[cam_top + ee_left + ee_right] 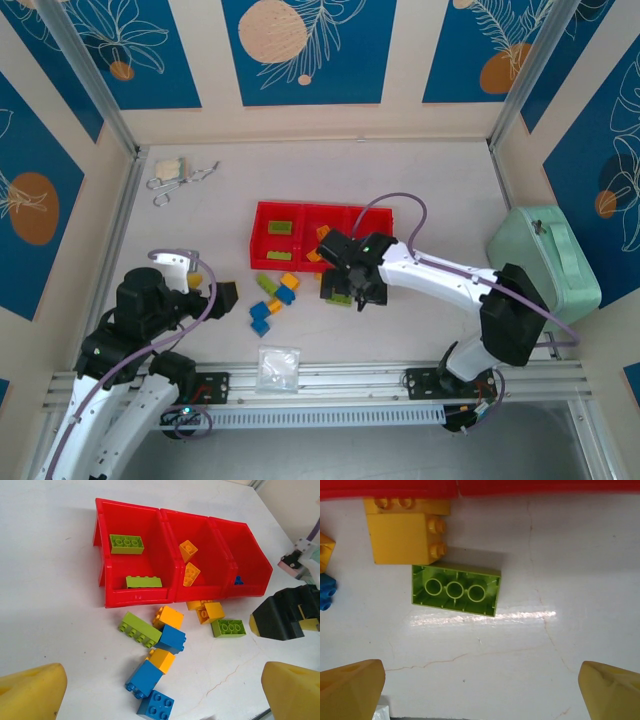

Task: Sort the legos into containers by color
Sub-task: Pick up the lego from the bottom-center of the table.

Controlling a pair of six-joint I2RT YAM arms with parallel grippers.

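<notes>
On the table (pixel 420 180) the red tray (pixel 135 599) holds 2 green bricks (pixel 126 544) left, 2 orange bricks (pixel 188 550) middle. Both claws gape wide, empty: right claw (pixel 482 680) over an upturned green brick (pixel 455 590) by the tray, left claw (pixel 167 692) facing loose bricks (pixel 170 639).

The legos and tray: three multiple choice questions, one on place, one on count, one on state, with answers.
1. Which compartment of the red tray holds the two green bricks? A left B middle C right
2. How many orange-yellow bricks lie in the middle compartment? A one B two C four
3. The loose green brick in the right wrist view lies: A studs up B hollow side up C on end
Answers: A, both sit leftmost; B, two show there; B, its open underside faces up.
</notes>
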